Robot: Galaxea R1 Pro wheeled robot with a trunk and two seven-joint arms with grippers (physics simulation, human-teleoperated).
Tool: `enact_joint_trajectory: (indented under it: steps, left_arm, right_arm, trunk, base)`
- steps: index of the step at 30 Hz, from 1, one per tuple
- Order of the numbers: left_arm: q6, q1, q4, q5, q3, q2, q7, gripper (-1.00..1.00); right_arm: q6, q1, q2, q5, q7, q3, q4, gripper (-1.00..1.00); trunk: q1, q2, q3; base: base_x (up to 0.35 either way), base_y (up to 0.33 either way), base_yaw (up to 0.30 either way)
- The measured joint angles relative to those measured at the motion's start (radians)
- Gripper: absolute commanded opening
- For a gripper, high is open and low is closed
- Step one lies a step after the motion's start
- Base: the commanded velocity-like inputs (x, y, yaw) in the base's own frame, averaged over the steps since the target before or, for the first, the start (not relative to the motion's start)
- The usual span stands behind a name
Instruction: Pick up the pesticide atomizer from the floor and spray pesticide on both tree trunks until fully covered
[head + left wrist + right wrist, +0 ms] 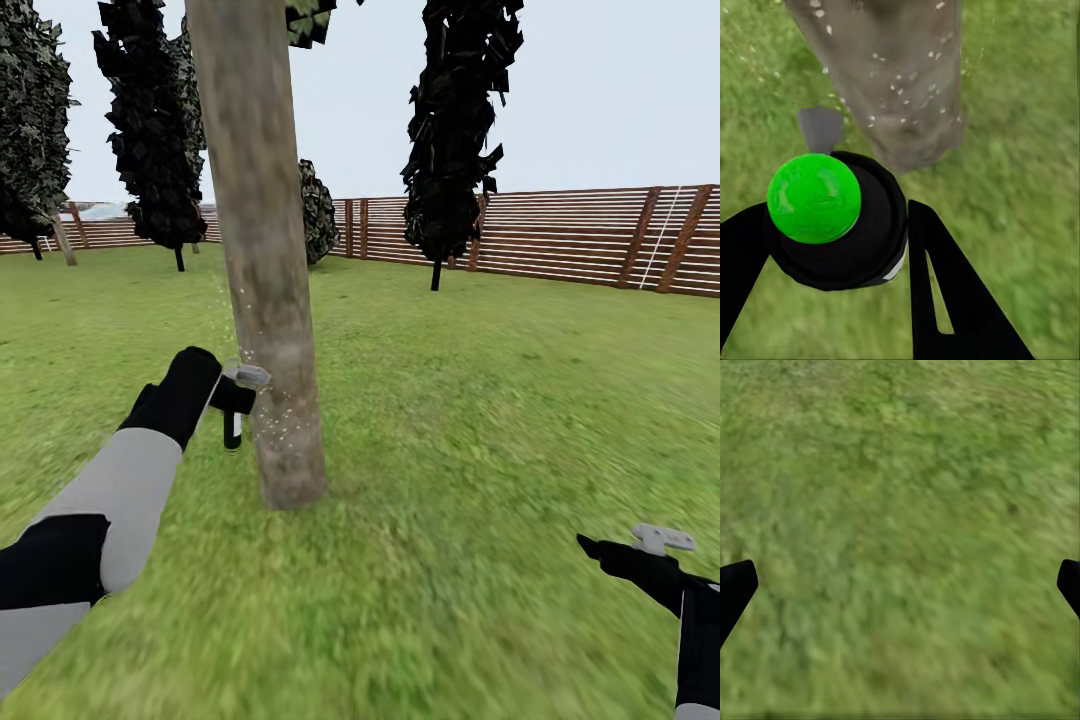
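Reaching forward, left gripper (232, 392) clenched on pesticide atomizer (232, 428) beside tree trunk (268, 300); right gripper (640, 550) released.

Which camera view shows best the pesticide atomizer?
The left wrist view: the pesticide atomizer sits close, black with a green cap, between the left gripper fingers, facing the tree trunk. In the head view it is small, partly hidden. The right wrist view looks at grass.

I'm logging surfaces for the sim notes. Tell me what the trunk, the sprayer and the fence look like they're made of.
Trunk: rough matte bark, grey-brown, mottled with pale patches and white specks.
Sprayer in the left gripper: probably plastic, a smooth black body with a glossy green cap.
Fence: apparently wood, brown horizontal slats on darker posts; too far off to see grain.
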Motion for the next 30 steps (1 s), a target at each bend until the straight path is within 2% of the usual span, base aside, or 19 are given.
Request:
enact_joint_trajectory:
  steps: [10, 15, 30]
  left_arm:
    - [0.004, -0.102, 0.000, 0.001, 0.000, -0.001, -0.003, -1.00]
    - [0.004, -0.151, 0.000, -0.001, 0.000, -0.001, -0.034, -1.00]
    - [0.011, -0.297, 0.001, -0.001, 0.000, 0.000, -0.038, -1.00]
  right_arm:
    - [0.000, 0.000, 0.000, 0.000, 0.000, 0.000, 0.001, 1.00]
    - [0.000, 0.000, 0.000, 0.000, 0.000, 0.000, 0.001, 1.00]
    - [0.000, 0.000, 0.000, 0.000, 0.000, -0.001, 0.001, 1.00]
  trunk:
    - [0.000, 0.000, 0.000]
    - [0.000, 0.000, 0.000]
    - [0.000, 0.000, 0.000]
  base:
    - [0.000, 0.000, 0.000]
    - [0.000, 0.000, 0.000]
    - [0.000, 0.000, 0.000]
